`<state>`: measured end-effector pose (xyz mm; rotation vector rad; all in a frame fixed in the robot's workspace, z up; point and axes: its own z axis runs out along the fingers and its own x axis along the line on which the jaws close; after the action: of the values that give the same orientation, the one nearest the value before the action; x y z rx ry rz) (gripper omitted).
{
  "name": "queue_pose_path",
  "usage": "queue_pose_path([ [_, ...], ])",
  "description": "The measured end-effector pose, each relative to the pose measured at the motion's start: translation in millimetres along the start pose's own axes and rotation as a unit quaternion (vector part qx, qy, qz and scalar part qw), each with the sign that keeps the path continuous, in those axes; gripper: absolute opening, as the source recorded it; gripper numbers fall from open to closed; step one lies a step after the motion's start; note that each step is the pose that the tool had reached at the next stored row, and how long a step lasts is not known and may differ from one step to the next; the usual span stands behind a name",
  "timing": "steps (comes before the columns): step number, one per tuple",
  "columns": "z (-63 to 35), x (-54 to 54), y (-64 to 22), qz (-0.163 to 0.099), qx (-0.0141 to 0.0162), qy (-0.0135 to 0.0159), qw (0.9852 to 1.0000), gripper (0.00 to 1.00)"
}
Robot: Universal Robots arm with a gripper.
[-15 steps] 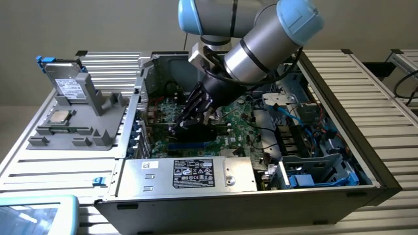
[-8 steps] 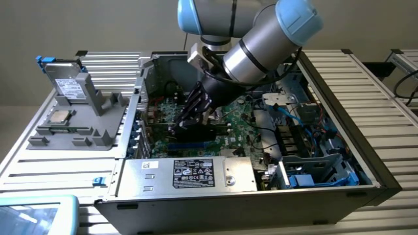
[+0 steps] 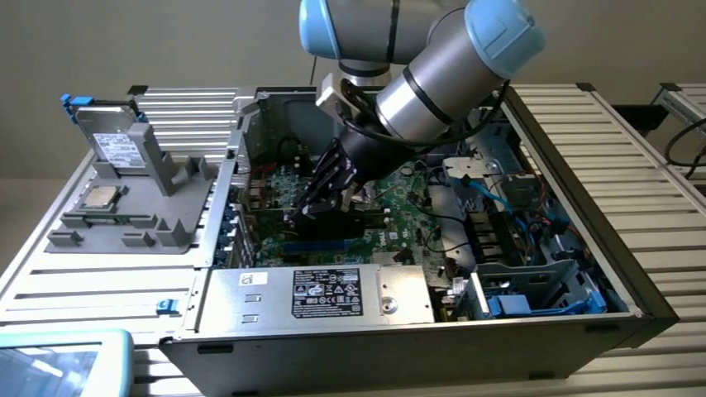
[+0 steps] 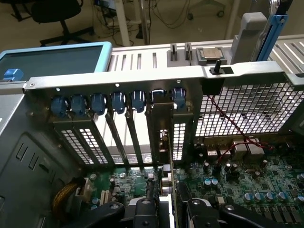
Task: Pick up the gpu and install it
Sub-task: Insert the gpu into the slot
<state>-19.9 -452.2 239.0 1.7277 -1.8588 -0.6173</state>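
- Step in hand, as I judge it: the install. The graphics card [image 3: 350, 222] is inside the computer case [image 3: 441, 351], low over the main board [image 3: 417, 217] near the middle of the case.
- The gripper [image 3: 329, 203] reaches down into the case from above and pinches the card between its two fingers [image 4: 142, 209], one on each face, with the card upright and edge-on to the wrist view.
- The card's silver end plate [image 4: 160, 126] stands in the gap in the row of slot covers with blue clips [image 4: 116, 102] on the case's back wall. I cannot tell whether the card's lower edge is in its socket.
- Finishing this step calls, I think, for a straight push down. The card must stay upright and the end plate must stay in its gap, since a tilt could jam either.
- The case also holds a silver power box with a label [image 3: 320, 294] at its front wall, plus cables and a drive cage.
- The grey tray [image 3: 165, 178] beside the case, on the exterior view's left, holds a square chip [image 3: 102, 197] and a drive with blue tabs [image 3: 114, 145] standing upright.
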Motion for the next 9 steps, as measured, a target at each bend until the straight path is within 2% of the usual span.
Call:
queue_pose_path([
  [9,0.7,2.5,-0.9,0.000,0.0000,0.0001,1.0000,0.28],
])
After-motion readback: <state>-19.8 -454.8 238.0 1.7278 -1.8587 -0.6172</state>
